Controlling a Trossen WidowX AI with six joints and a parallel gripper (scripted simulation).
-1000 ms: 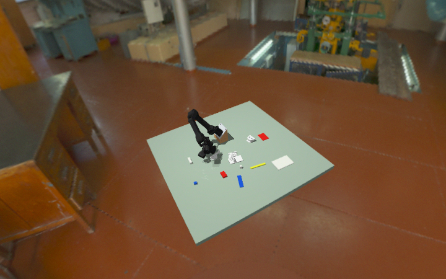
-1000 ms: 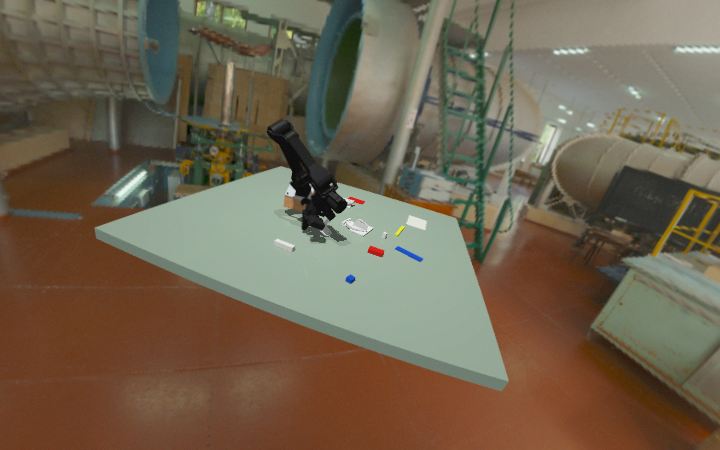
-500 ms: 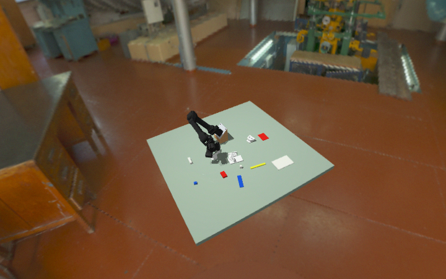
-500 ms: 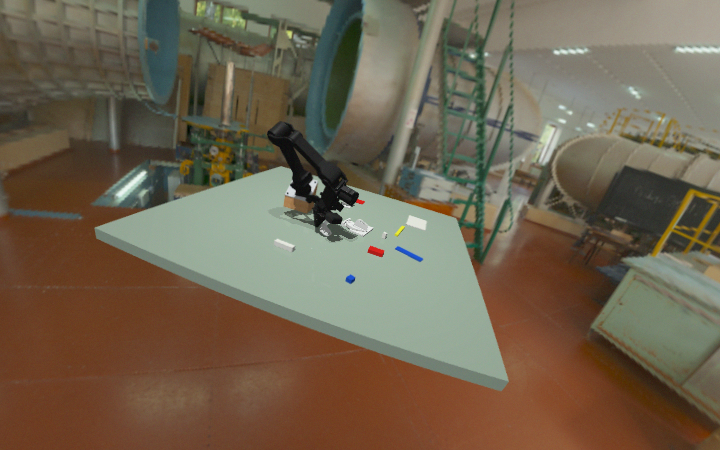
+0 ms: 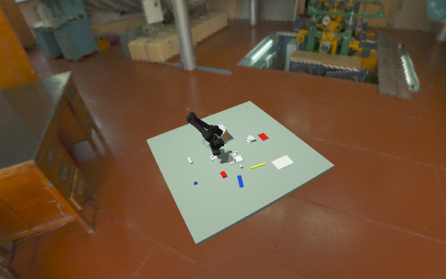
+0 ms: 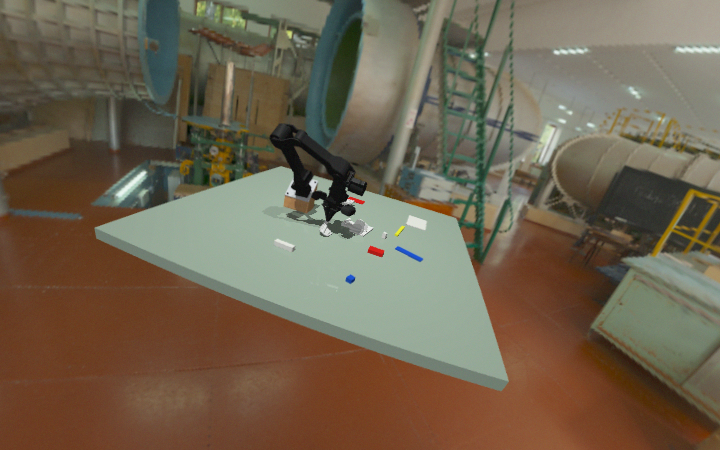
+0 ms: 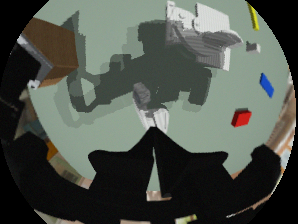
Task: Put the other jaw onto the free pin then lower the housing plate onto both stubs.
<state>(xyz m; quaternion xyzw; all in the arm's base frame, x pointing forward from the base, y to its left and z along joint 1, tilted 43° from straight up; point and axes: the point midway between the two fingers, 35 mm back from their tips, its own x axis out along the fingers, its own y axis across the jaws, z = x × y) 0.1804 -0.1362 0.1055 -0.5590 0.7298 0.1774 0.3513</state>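
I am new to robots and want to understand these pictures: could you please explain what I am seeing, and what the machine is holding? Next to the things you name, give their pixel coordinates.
The machine is one black arm (image 5: 198,124) (image 6: 318,152) standing on a brown block (image 6: 297,203) (image 7: 59,46). The top picture looks down from high up; the exterior one looks from the side; the wrist one looks past the gripper (image 5: 215,152) (image 6: 328,218) (image 7: 153,129).

On the pale green table (image 5: 210,210) (image 6: 212,265) (image 7: 200,135) lie white parts, a yellow bar (image 5: 257,165) (image 6: 400,230) (image 7: 254,17), and red and blue pieces.

The gripper is shut, fingertips together, with nothing between them. It points down at a small white part (image 5: 214,157) (image 6: 325,230) (image 7: 159,119).
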